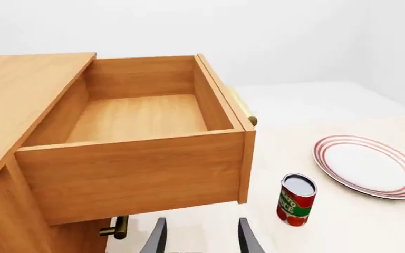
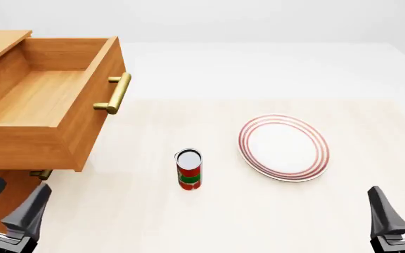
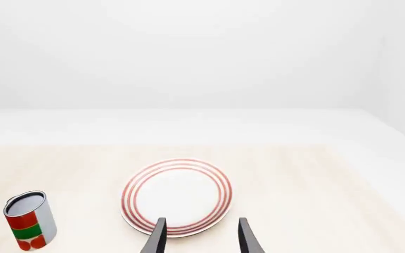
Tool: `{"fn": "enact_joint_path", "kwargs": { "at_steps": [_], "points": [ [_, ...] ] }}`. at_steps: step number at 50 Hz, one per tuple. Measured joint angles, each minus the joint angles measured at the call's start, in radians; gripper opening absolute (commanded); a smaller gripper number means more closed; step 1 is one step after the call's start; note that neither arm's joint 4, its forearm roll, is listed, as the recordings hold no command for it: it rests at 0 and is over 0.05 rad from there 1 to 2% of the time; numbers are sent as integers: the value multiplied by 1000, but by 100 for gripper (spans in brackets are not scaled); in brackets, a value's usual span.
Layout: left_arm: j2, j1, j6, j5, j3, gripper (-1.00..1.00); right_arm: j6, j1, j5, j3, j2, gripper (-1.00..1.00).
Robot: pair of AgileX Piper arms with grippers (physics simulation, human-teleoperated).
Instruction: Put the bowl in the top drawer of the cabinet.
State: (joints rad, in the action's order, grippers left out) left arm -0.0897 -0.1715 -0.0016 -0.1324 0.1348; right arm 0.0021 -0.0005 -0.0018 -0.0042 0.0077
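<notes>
1. The top drawer (image 2: 44, 100) of the cabinet (image 1: 19, 89) stands pulled out and holds nothing visible.
2. The bowl does not appear in any view; its location cannot be determined. Risk: no grasp can be planned until it is found.
3. The plate (image 2: 283, 147), to the right of the drawer, is the only dish in sight. Risk: seizing it in place of the bowl.
4. The can (image 2: 189, 168) stands between drawer and plate. Risk: an arm sweep topples it.
5. The left gripper (image 2: 12, 204), fingers spread, grips nothing, just below the drawer front. Risk: rising strikes the drawer.
6. The right gripper (image 2: 403, 208), fingers spread, grips nothing.
</notes>
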Motion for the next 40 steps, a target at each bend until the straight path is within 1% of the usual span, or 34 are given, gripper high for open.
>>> {"fn": "enact_joint_path", "kwargs": {
  "at_steps": [10,19,28,40],
  "points": [
    [-111,-103,-39,-26,72,100,0,0,0,0,0,100],
    [-185,-203,-60,-34,121,100,0,0,0,0,0,100],
    [-236,-291,-71,-41,155,100,0,0,0,0,0,100],
    [-307,-393,-95,-27,178,100,0,0,0,0,0,100]
  ]
}}
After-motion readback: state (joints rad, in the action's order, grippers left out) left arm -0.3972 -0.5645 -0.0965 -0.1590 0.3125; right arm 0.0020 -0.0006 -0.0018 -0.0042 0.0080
